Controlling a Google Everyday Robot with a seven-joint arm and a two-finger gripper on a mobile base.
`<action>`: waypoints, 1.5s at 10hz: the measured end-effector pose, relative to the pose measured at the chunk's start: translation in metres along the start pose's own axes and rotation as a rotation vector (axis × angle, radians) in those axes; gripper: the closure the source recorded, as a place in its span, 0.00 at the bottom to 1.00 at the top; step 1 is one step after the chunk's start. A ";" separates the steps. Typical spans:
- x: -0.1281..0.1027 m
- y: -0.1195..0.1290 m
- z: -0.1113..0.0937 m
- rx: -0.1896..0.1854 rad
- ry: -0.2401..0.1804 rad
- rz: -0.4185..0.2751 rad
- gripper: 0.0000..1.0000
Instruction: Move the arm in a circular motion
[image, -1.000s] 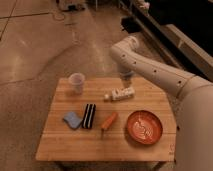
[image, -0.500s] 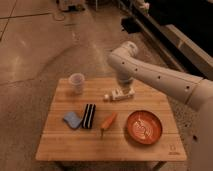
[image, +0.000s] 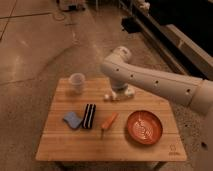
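My arm (image: 155, 85), stiff and heavy, reaches from the right over the far middle of the table (image: 60, 145), my gripper (image: 119, 90) half open well above it; I judge nothing needs grasping.

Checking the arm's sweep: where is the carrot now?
Camera view: the carrot lies centre-front on the table, between the striped block and the orange plate; the half-open gripper hangs behind it.

The arm (image: 150, 82) reaches in from the right over the bench (image: 65, 145). Its pincer (image: 118, 89), half open, hangs higher than a white item (image: 127, 93) near the far edge.
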 end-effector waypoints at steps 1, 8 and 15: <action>0.001 0.004 0.000 -0.002 0.002 0.001 0.54; -0.008 0.039 -0.005 0.003 -0.002 0.006 0.54; 0.007 0.064 -0.004 0.005 -0.005 0.014 0.54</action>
